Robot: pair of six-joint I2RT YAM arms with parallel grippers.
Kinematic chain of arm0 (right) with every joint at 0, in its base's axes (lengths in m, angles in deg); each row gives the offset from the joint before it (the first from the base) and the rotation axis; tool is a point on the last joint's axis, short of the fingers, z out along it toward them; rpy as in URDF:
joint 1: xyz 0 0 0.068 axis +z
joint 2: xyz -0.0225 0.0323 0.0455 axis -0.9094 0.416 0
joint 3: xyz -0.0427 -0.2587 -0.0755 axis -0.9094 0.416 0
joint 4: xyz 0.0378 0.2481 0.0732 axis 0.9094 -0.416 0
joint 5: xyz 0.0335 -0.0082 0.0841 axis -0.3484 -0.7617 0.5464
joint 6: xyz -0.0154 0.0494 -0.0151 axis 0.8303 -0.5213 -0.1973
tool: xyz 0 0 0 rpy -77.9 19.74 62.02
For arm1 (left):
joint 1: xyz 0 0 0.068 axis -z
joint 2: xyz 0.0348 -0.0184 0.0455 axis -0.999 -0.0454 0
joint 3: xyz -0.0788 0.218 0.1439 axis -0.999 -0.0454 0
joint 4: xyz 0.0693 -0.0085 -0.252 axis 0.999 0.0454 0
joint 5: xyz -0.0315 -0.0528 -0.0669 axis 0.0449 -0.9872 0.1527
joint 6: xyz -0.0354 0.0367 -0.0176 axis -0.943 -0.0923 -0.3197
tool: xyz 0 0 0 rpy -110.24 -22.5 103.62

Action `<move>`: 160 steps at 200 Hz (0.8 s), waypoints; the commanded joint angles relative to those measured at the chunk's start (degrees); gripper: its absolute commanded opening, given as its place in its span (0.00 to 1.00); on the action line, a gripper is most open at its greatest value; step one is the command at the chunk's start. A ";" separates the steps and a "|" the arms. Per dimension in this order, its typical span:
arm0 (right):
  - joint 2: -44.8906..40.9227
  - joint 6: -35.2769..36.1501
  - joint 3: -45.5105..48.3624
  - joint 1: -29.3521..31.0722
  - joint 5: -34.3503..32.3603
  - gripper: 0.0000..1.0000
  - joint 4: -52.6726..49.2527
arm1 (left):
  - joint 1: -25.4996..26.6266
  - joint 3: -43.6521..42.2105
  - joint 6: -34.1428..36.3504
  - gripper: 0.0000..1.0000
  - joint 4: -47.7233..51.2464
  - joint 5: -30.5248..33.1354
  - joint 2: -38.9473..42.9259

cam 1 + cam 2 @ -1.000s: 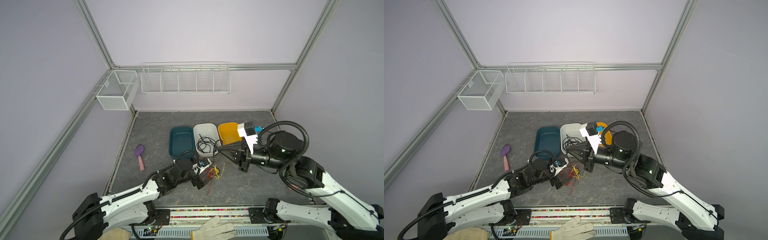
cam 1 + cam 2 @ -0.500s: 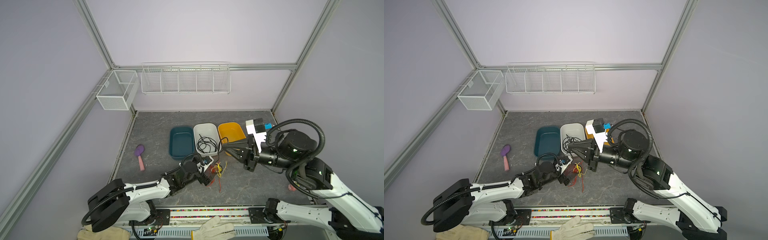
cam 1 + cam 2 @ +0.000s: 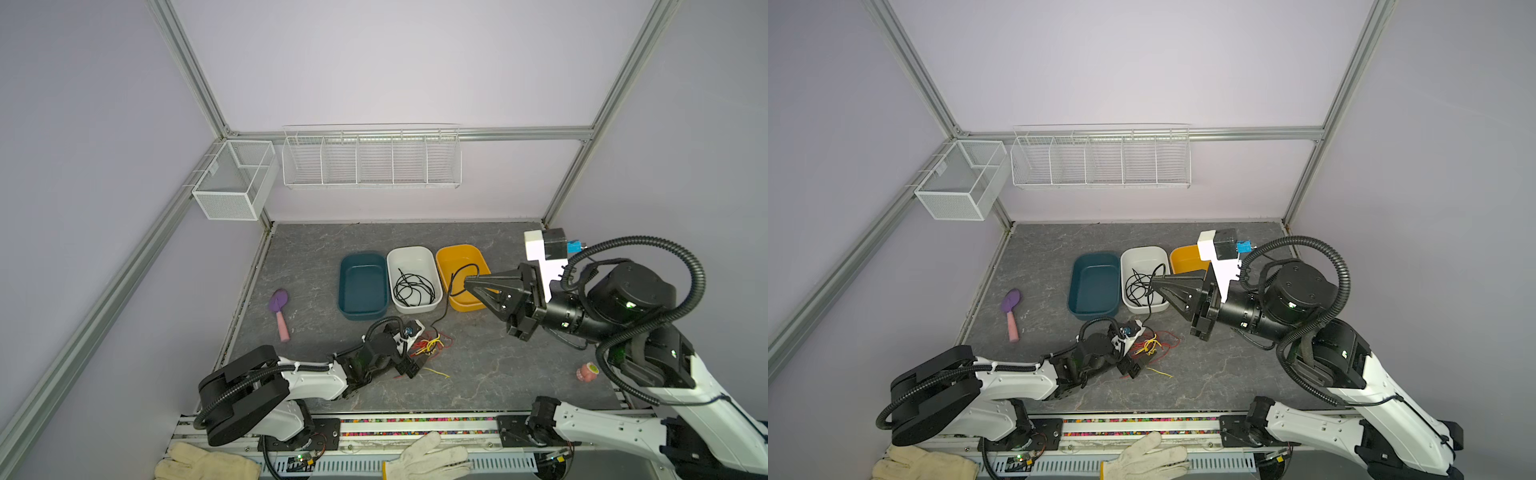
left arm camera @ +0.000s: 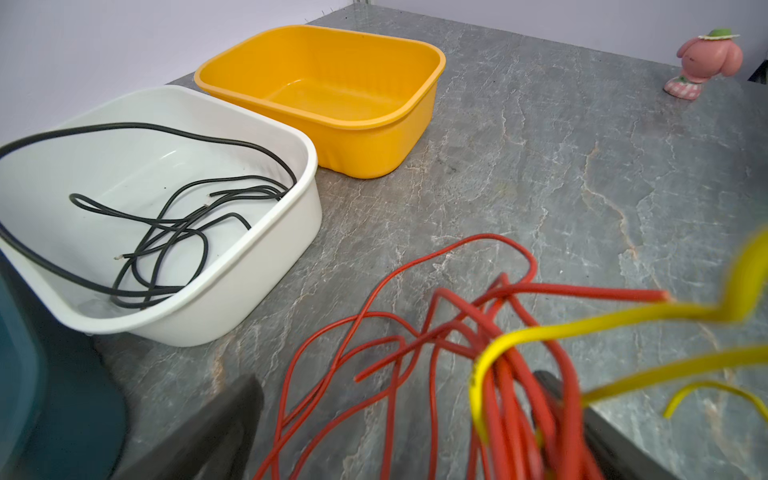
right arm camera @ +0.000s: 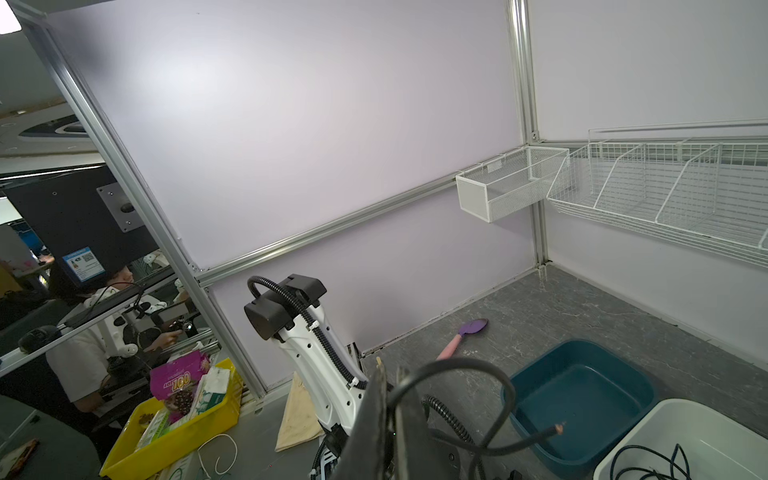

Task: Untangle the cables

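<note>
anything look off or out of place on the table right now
One black cable hangs from the shut right hand, trailing down toward the red and yellow tangle, while the other black cables lie in the white tub. A lone yellow wire lies on the table apart from the tangle.

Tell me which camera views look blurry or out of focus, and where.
Left wrist view: the yellow cables near the lens smear out of focus, as do the left gripper's fingers; the white bin is sharp. Right wrist view: the right gripper's fingers and the black cable they pinch are soft. Both top views: sharp, evenly lit.
</note>
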 commanded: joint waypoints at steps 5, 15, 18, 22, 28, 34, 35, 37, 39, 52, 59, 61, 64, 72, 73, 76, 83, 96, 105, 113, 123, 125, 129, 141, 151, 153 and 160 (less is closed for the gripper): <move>-1.40 -0.60 -1.67 -0.07 -2.17 0.07 0.18 | 0.21 -1.31 -1.01 1.00 -3.38 1.45 -1.40; -1.73 -0.95 -1.57 -0.08 -2.52 0.07 0.20 | 0.20 -1.53 -1.42 0.99 -3.65 1.92 -1.98; -1.78 -1.11 -1.47 -0.10 -2.62 0.07 0.27 | 0.24 -1.57 -1.58 0.98 -3.77 1.94 -2.14; -1.85 -1.18 -1.36 0.01 -2.64 0.07 0.40 | 0.25 -1.66 -1.75 0.98 -3.99 1.89 -2.33; -1.89 -1.27 -1.12 -0.09 -2.61 0.07 0.53 | 0.19 -1.75 -1.92 0.96 -4.37 1.64 -2.60; -1.99 -1.45 -0.83 -0.09 -2.56 0.07 0.73 | 0.25 -1.67 -2.36 0.94 -4.54 1.02 -2.66; -2.01 -1.45 -0.82 -0.09 -2.55 0.07 0.73 | 0.25 -1.62 -2.40 0.94 -4.56 0.92 -2.70; -1.91 -1.49 -0.74 -0.08 -2.55 0.07 0.77 | 0.27 -1.59 -2.50 0.93 -4.53 0.69 -2.69; -1.93 -1.46 -0.59 -0.09 -2.48 0.07 0.81 | 0.26 -1.53 -2.70 0.93 -4.56 0.37 -2.69; -1.77 -1.70 -0.21 -0.07 -2.22 0.07 0.84 | 0.33 -1.02 -3.40 0.87 -4.71 -0.87 -2.71; -1.57 -1.78 0.03 -0.01 -1.95 0.07 0.90 | 0.34 -0.80 -3.65 0.85 -4.75 -1.09 -2.66; -1.47 -1.81 0.08 -0.03 -1.87 0.07 0.90 | 0.34 -0.81 -3.69 0.84 -4.84 -1.11 -2.66; -1.48 -1.83 0.11 0.05 -1.78 0.07 0.89 | 0.33 -0.74 -3.75 0.83 -4.91 -1.12 -2.66; -1.49 -1.97 0.33 -0.09 -1.59 0.07 1.01 | 0.34 -0.70 -3.67 0.81 -5.37 -0.97 -2.51; -1.45 -1.93 0.38 -0.10 -1.59 0.07 1.09 | 0.34 -0.70 -3.67 0.81 -5.41 -0.91 -2.49; -1.41 -2.03 0.42 -0.05 -1.58 0.07 1.08 | 0.34 -0.77 -3.67 0.80 -5.54 -0.81 -2.46; -1.58 -2.08 0.60 -0.10 -1.57 0.07 1.29 | 0.34 -0.86 -3.67 0.79 -6.00 -0.51 -2.24; -1.90 -2.07 0.93 -0.10 -1.63 0.07 1.50 | 0.34 -1.50 -3.54 0.77 -7.33 -0.08 -1.86; -2.39 -2.15 1.45 -0.09 -1.58 0.07 2.16 | 0.34 -2.06 -3.55 0.73 -8.72 0.09 -1.56; -2.88 -2.37 2.11 -0.10 -1.65 0.07 2.92 | 0.34 -2.50 -3.54 0.68 -9.72 0.11 -1.27; -3.25 -2.36 2.37 -0.08 -2.03 0.07 3.02 | 0.32 -2.95 -3.75 0.64 -10.66 0.08 -0.92; -3.34 -2.35 2.41 -0.07 -2.13 0.07 2.97 | 0.36 -3.04 -3.80 0.63 -10.84 0.11 -0.90; -3.54 -2.40 2.45 -0.12 -2.31 0.07 3.00 | 0.30 -3.19 -3.82 0.62 -11.17 -0.05 -0.82; -3.85 -2.32 2.79 -0.10 -2.87 0.07 3.06 | 0.39 -3.35 -3.99 0.52 -11.77 -0.75 -0.81; -4.05 -2.31 2.86 -0.07 -3.13 0.07 3.02 | 0.34 -3.33 -4.09 0.44 -11.88 -1.19 -0.89; -4.05 -2.25 2.88 -0.09 -3.13 0.07 3.06 | 0.36 -3.33 -4.26 0.43 -11.94 -1.20 -0.96; -4.20 -2.26 2.88 -0.09 -3.37 0.07 3.01 | 0.38 -3.40 -4.35 0.39 -12.05 -1.37 -1.13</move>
